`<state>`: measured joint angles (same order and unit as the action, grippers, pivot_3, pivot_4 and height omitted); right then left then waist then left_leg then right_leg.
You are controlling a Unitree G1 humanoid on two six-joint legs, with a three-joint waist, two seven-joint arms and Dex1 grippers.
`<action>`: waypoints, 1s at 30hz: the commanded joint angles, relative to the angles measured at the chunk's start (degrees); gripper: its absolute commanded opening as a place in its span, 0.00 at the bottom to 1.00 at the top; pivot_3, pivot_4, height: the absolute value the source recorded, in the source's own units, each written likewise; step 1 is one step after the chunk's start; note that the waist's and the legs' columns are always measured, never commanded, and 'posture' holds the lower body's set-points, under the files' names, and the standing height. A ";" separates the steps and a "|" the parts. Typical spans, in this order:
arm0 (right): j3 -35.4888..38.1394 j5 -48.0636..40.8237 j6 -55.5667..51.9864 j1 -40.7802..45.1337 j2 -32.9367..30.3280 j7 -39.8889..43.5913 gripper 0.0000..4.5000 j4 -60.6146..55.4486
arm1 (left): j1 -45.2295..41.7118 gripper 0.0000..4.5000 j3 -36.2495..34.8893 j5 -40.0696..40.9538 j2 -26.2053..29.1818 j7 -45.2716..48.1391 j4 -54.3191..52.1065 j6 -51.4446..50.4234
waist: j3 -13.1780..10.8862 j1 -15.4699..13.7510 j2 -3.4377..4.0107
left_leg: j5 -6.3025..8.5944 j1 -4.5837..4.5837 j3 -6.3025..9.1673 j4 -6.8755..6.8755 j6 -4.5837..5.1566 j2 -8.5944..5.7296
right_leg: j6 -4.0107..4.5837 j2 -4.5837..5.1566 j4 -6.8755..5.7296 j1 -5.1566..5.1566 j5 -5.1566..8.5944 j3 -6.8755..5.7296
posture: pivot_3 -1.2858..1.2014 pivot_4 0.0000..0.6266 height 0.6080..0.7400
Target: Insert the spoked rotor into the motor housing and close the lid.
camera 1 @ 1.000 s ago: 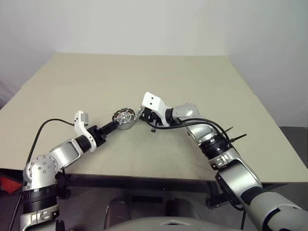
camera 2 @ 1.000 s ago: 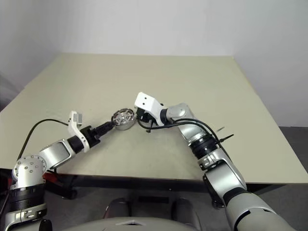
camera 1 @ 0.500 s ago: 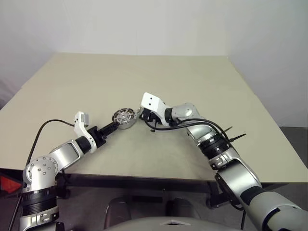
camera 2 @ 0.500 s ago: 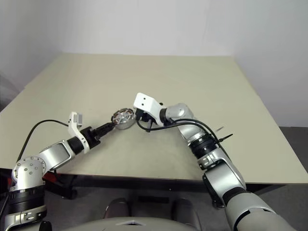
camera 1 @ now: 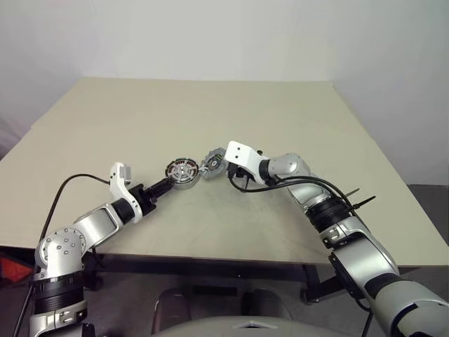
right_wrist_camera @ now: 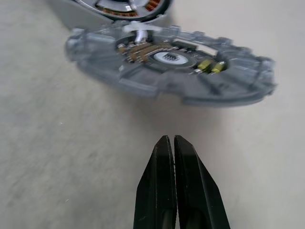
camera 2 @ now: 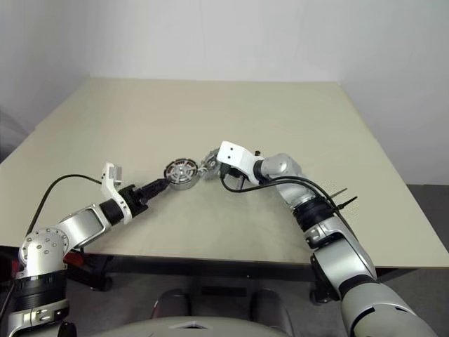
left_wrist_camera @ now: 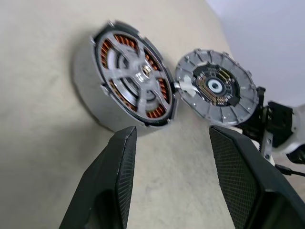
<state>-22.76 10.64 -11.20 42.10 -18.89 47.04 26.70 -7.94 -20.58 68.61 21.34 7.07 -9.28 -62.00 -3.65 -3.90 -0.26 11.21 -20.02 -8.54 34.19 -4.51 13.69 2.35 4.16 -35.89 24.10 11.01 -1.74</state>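
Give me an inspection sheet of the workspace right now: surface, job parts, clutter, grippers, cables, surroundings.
Surface: beige table, flat, matte.
Job's things: rotor seated inside the housing, copper windings visible through a spoked face; lid is raised off the table right beside the housing, its edge at the housing's rim, not yet on.
Clutter: nothing seen.
Grippers: left gripper open, fingers short of the housing, holding nothing; right gripper shut and empty, tips short of the lid.
Cables: black cable looping off the left arm; black cable along the right forearm.
Surroundings: plain white wall behind the table.
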 commanded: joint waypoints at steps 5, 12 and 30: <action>3.27 -1.54 -0.96 3.86 0.96 -0.82 0.02 -8.48 | 0.29 0.57 0.66 0.78 -0.41 0.37 -2.01 -0.10 | 0.00 -0.06 0.00 | 0.01 -0.01 0.00 0.00 0.01 -0.01 | 0.00 0.00 0.02 0.00 0.00 0.00 | 0.52 0.00 1.00; 4.24 -3.85 -6.17 5.21 2.27 1.06 0.02 -16.01 | 0.89 0.57 0.53 0.82 -0.63 -0.14 -2.26 0.16 | 0.00 -0.05 0.00 | 0.01 0.00 0.00 0.00 0.02 0.00 | 0.00 0.00 0.01 0.00 0.00 0.00 | 0.52 0.00 1.00; 0.16 -1.62 -4.86 3.61 12.61 -5.14 0.02 -2.33 | 0.02 0.57 -3.45 1.25 1.88 -0.77 -1.72 0.82 | 0.01 0.03 0.01 | 0.01 0.49 0.00 0.00 0.01 0.00 | -0.39 0.00 0.01 -0.46 0.23 0.02 | 0.52 0.00 1.00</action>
<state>-21.65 8.04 -15.94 45.70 -6.47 42.79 21.24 -6.81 -22.64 68.63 22.47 6.52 -9.35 -61.67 -3.64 -3.87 -0.25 11.22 -19.45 -8.53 34.18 -4.51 13.68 1.95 4.16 -35.87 23.57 11.24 -1.71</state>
